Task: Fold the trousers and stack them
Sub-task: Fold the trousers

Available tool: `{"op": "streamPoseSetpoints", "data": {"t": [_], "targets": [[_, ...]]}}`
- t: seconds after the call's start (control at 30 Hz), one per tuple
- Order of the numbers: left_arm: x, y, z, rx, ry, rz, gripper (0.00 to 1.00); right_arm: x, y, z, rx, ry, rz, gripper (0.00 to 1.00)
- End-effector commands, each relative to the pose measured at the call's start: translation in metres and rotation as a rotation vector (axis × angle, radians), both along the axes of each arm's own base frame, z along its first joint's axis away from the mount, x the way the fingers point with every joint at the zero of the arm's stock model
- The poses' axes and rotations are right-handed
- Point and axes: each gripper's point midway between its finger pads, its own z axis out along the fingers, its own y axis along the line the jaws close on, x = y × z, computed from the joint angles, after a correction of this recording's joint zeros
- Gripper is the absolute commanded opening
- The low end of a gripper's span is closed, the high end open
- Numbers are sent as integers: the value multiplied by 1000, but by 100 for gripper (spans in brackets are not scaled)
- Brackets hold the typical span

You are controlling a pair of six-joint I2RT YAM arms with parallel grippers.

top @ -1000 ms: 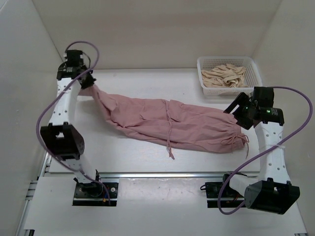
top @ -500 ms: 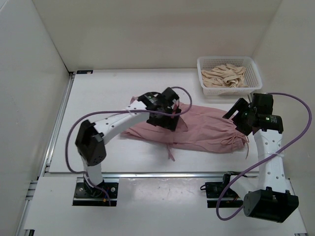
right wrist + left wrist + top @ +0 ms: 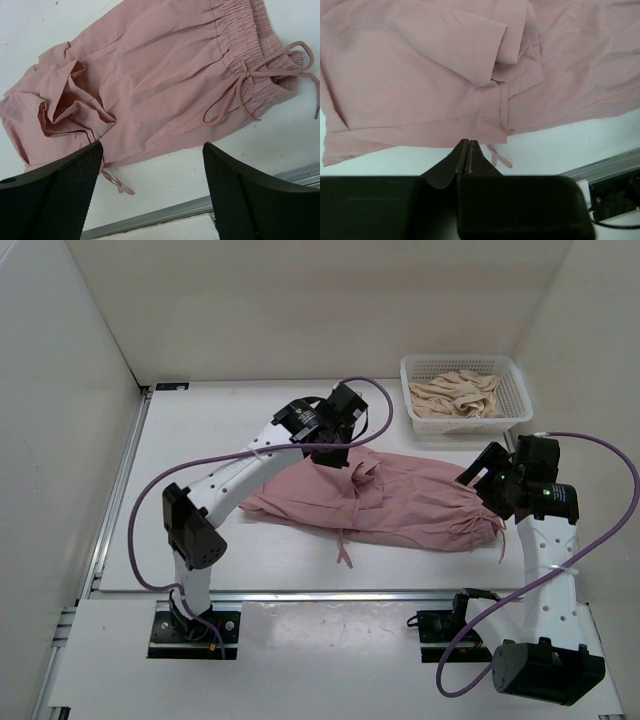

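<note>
My left gripper [image 3: 465, 146] hangs above the middle of the trousers [image 3: 410, 502], fingers pressed together with nothing between them. A second ago it gripped the ankle end far off at the left back of the table [image 3: 200, 440], and half a second ago it was low on the cloth. The legs I carried over now lie doubled back on themselves, so the trousers reach only from a fold left of centre to the waist on the right, far shorter than before. A rumpled bunch [image 3: 360, 472] sits where I let go. My right gripper [image 3: 151, 149] stays just beside the gathered waistband [image 3: 250, 35] and its drawstring [image 3: 235, 92], fingers spread wide and holding nothing. The basket [image 3: 460, 426] of beige cloth behind it lies as before
</note>
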Motion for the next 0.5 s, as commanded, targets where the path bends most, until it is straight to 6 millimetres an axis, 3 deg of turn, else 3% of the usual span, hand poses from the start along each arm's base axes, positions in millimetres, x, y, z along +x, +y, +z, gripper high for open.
{"op": "streamPoseSetpoints", "data": {"t": [0.0, 0.07, 0.1, 0.17, 0.2, 0.23, 0.3, 0.43, 0.47], "targets": [[8, -8, -13, 24, 23, 40, 10, -1, -5, 0, -29, -4, -5, 85], [12, -14, -26, 43, 45, 48, 16, -4, -5, -2, -34, 5, 2, 85], [14, -22, -22, 14, 47, 36, 40, -4, -5, -2, -34, 6, 2, 85], [22, -35, -31, 3, 56, 39, 83, -4, -5, -2, -34, 6, 2, 85], [25, -39, -34, 1, 55, 39, 91, -4, -6, -2, -40, 6, 9, 85], [31, -51, -39, -19, 62, 28, 95, -4, -6, -2, -40, 6, 9, 85], [37, -56, -49, -8, 68, 42, 93, -4, -6, -2, -40, 6, 9, 87], [47, -55, -71, 35, 66, 99, 79, -5, -4, 0, -46, 5, 30, 87], [45, -54, -80, 49, 81, 107, 72, -5, -4, 0, -46, 4, 30, 87]]}}
